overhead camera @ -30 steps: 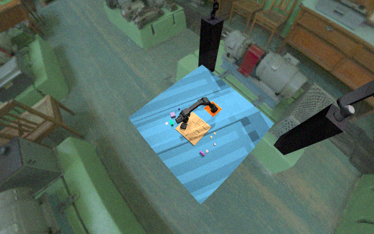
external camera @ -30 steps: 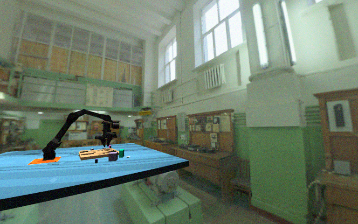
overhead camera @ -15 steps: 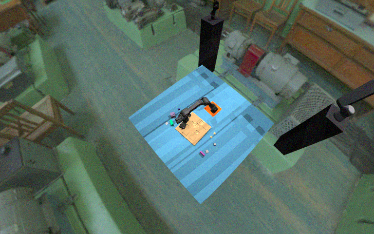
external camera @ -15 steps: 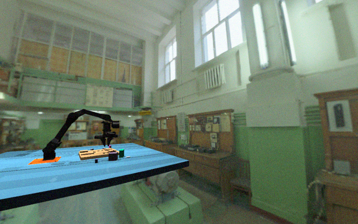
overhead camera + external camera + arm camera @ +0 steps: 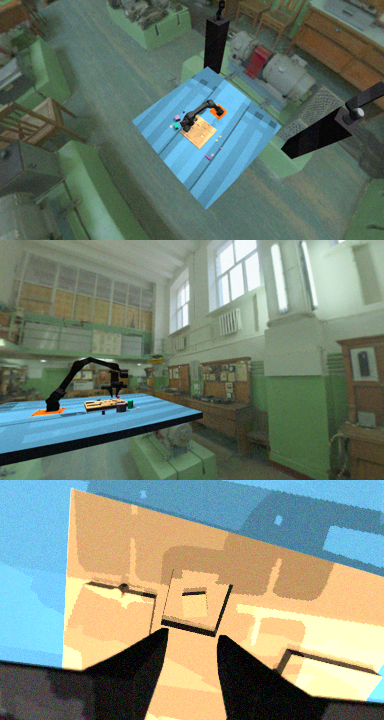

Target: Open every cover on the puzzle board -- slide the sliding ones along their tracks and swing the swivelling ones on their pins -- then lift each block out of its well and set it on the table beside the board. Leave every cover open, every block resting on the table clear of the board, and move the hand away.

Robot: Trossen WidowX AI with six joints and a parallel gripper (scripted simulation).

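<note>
The tan puzzle board (image 5: 199,144) (image 5: 100,540) lies on the table. My gripper (image 5: 114,396) (image 5: 193,638) is open and empty, pointing down above the board. In the wrist view a small pale square block (image 5: 194,605) sits inside a square recess with dark edges, just beyond the fingertips. Left of it is a flat cover (image 5: 100,615) with a small dark knob (image 5: 123,587) at its edge. Another raised pale plate (image 5: 330,677) is at the lower right. Whether these are fully open is unclear. The arm hides part of the board in the top view.
Beside the board lie a mauve block (image 5: 177,116) (image 5: 121,407), a green block (image 5: 175,125) (image 5: 130,404), a small blue block (image 5: 183,112) (image 5: 103,412) and a magenta bar (image 5: 207,157). Several small pale pieces lie on the table, one (image 5: 170,126) beyond the green block.
</note>
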